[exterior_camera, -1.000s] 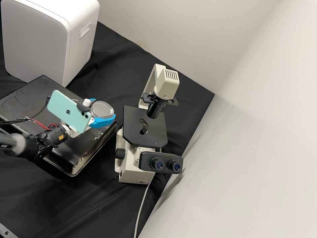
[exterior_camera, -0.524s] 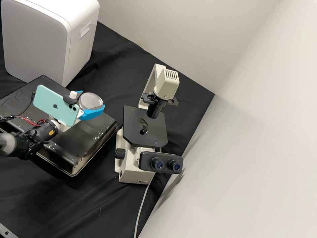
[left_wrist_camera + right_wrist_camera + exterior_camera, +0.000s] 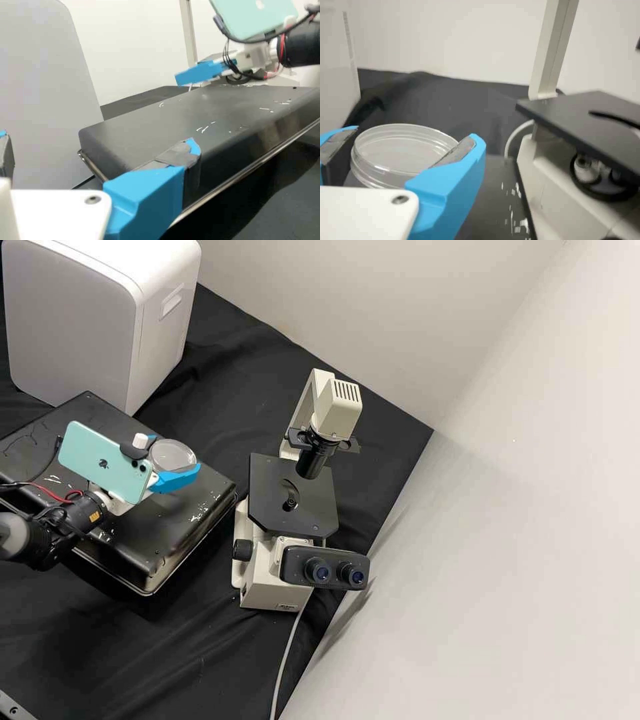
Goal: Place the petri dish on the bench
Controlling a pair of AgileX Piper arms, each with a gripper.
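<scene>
One clear round petri dish (image 3: 395, 146), shallow, straight-walled, glossy

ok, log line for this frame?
right gripper: shut on petri dish | petri dish: above black case, not on bench | left gripper: open, near case

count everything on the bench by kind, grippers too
petri dish: 1
microscope: 1
white box: 1
black case: 1
grippers: 2, left gripper and right gripper
total: 6
</scene>
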